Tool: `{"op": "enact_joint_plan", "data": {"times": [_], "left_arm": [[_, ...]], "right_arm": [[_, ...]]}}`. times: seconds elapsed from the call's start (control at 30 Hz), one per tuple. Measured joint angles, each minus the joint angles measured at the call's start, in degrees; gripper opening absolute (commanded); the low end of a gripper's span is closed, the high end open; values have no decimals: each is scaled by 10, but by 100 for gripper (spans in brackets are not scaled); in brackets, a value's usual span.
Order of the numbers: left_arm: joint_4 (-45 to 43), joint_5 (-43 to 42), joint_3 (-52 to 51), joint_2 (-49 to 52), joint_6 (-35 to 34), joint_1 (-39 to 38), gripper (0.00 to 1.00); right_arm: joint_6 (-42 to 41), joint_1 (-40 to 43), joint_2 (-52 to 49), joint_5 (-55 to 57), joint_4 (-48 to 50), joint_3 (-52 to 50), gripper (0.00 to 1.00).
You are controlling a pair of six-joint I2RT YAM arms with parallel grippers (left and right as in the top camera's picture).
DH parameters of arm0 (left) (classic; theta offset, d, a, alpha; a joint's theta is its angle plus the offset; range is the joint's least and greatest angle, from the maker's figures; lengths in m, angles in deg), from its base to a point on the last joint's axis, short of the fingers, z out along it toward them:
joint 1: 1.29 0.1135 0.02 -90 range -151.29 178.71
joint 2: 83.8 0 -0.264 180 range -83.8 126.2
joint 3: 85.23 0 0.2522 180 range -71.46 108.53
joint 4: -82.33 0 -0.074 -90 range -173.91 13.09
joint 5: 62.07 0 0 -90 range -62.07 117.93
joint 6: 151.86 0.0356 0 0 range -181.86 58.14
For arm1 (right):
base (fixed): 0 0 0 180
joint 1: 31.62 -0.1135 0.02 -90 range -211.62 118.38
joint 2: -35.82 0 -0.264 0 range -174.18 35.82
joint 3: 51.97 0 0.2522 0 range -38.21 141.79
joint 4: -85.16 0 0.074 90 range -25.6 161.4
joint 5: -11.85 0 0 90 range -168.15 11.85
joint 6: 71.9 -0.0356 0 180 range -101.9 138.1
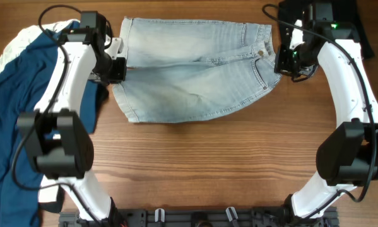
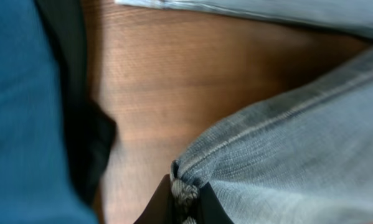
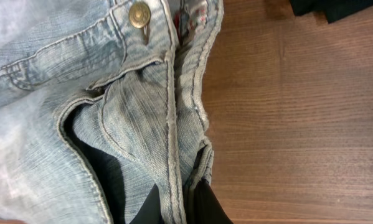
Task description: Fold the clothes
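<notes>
Pale-blue denim shorts (image 1: 195, 69) lie toward twelve o'clock on the table (image 1: 207, 164). The wrist views show the grips: the left gripper (image 2: 185, 198) pinches a hem corner and the right gripper (image 3: 175, 205) the waistband edge. Both arms bend inward.

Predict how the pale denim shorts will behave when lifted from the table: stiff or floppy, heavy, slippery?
Probably floppy: the denim shorts bunch and crease where the left fingers pinch the hem, so the middle would likely sag. Thick seams at the waistband, held by the right fingers, suggest some weight. The coarse weave looks unlikely to slip.
</notes>
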Motion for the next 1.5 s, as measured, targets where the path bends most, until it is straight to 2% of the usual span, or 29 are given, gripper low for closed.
{"op": "enact_joint_plan", "data": {"times": [0.03,0.07,0.13,0.23,0.33,0.4,0.5,0.53,0.6,0.67,0.77,0.8,0.83,1.0,1.03,1.1,1.13,1.17,1.2,1.23,1.27,1.3,1.37,1.5], "left_arm": [[-10,1,0,14,0,5,76],[-25,1,0,23,1,10,100],[-46,12,0,41,0,25,100],[-24,19,1,42,-8,38,100],[99,-14,5,31,-11,28,100],[157,-48,3,21,-13,4,100],[146,-74,-27,10,-19,-66,100],[135,-80,-63,10,-37,-98,100],[100,-87,-108,9,-87,-109,100],[47,-75,-153,5,-198,-108,98],[1,-36,-183,-11,-376,-108,77],[-5,-24,-186,-19,-442,-108,65],[-9,-20,-189,-23,-480,-108,61],[-16,-12,-257,-35,-770,-109,60],[-28,-17,-267,-41,-799,-109,60],[-48,-27,-280,-50,-830,-109,60],[-59,-30,-285,-54,-843,-109,53],[-68,-31,-288,-57,-848,-110,33],[-84,-32,-289,-58,-854,-112,24],[-101,-32,-289,-58,-859,-114,9],[-106,-29,-289,-58,-860,-116,4],[-108,-26,-289,-58,-853,-116,4],[-108,-26,-290,-58,-828,-116,4],[-108,-26,-290,-58,-766,-115,4]], "right_arm": [[0,0,0,0,0,0,4],[0,0,0,0,1,0,4],[0,0,-2,0,2,0,4],[0,0,-17,0,2,0,4],[0,0,-28,0,2,0,4],[0,0,-28,0,3,0,4],[0,0,-28,0,3,0,4],[0,0,-28,0,3,0,4],[0,0,-28,0,4,0,4],[0,0,-28,0,3,0,4],[0,0,-28,0,1,0,5],[0,0,-28,0,1,0,5],[0,0,-28,0,2,0,5],[0,0,-28,0,7,0,6],[0,0,-28,0,9,0,6],[0,0,-28,0,12,0,6],[0,0,-28,0,13,0,7],[0,0,-28,0,13,0,12],[0,0,-28,0,13,0,17],[2,0,-28,0,13,0,17],[0,0,-28,0,14,0,17],[-5,0,-28,0,15,0,16],[-11,0,-28,0,15,0,4],[-26,0,-28,0,7,0,4]]}}
